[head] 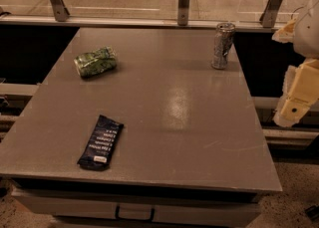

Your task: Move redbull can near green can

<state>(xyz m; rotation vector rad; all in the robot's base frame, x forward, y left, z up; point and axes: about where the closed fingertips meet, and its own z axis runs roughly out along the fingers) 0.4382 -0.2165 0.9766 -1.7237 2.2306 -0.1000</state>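
Observation:
The redbull can (223, 45) stands upright near the table's far right edge, tall, slim and silver-grey with speckled print. The green can (95, 62) lies on its side at the far left of the table, short, mottled green and dented. The two cans are far apart. My gripper (298, 100) is at the right edge of the view, off the table's right side, well to the right of and nearer than the redbull can. It holds nothing that shows.
A dark blue snack wrapper (101, 142) lies flat at the front left of the grey table (164, 122). A rail with metal posts (184, 3) runs behind the table's far edge. A drawer handle (134, 213) shows below the front edge.

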